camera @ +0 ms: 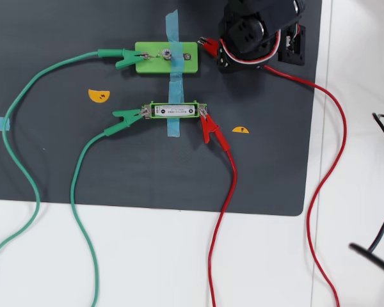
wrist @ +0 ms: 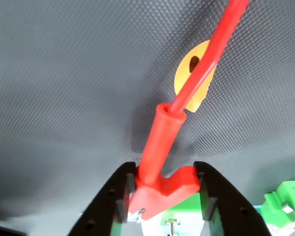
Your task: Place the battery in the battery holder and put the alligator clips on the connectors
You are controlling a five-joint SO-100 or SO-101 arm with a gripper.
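In the wrist view the hand [wrist: 164, 196] has its two black fingers [wrist: 105, 204] closed against a red clip [wrist: 162, 184], one on each side of the sleeve; its red wire [wrist: 214, 54] runs up and away over a yellow sticker [wrist: 187, 73] on the dark mat [wrist: 64, 73].

From overhead, four clips show: two red, two green. Near the bottom, two green wires [camera: 83, 192] and two red wires trail off the mat onto the white bench [camera: 147, 256]. On the mat, the holder [camera: 175, 110] carries the single battery [camera: 175, 111] lying in its frame, on top of a strip of blue tape [camera: 173, 125]. A green clip [camera: 127, 117] bites its left tab and a second red clip [camera: 210, 128] sits at its right tab. Two yellow stickers lie on the mat either side. Farther up, the solid green block [camera: 166, 57] has another green clip [camera: 127, 59] on its left screw. The held red clip [camera: 210, 45] sits just beside the block's right end; whether it touches the connector cannot be told. The arm [camera: 259, 29] stands at the mat's far right.
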